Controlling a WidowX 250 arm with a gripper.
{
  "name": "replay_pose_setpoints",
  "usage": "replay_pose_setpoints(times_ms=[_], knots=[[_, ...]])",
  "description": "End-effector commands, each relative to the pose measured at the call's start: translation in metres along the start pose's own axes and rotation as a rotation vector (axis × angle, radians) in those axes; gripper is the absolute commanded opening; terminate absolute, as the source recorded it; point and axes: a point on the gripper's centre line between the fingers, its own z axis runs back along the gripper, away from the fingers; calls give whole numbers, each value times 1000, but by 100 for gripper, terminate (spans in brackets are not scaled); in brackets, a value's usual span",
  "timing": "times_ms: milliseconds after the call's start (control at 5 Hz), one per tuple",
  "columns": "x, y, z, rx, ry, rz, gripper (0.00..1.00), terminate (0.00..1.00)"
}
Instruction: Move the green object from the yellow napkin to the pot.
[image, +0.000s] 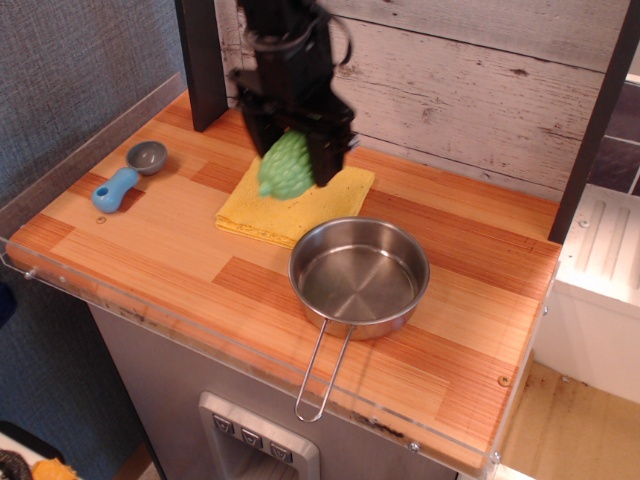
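My gripper (292, 160) is shut on the green object (286, 169), a bumpy light-green toy vegetable, and holds it in the air above the yellow napkin (296, 203). The napkin lies flat on the wooden counter at the back middle. The pot (358, 277), a shallow shiny steel pan, stands just in front and to the right of the napkin, with nothing in it. Its wire loop handle (322, 373) points toward the front edge, slightly to the left.
A small grey scoop with a blue handle (124, 180) lies at the left of the counter (180, 250). A dark post (200, 60) stands behind the arm against the white plank wall. A clear guard (250, 372) runs along the counter's front edge.
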Motion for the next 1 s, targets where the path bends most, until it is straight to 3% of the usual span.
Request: replay_pose_setpoints(times_ms=[0,200,400,600,800], knots=[[-16,-51,1,-44,7,-150,0,0],[-23,-67,-9,-48,32,-177,0,0],[-24,-67,-12,-41,44,-165,100,0],[-23,-65,-4,-39,21,-165,100,0],[-30,-36,34,13,-18,-107,100,0]])
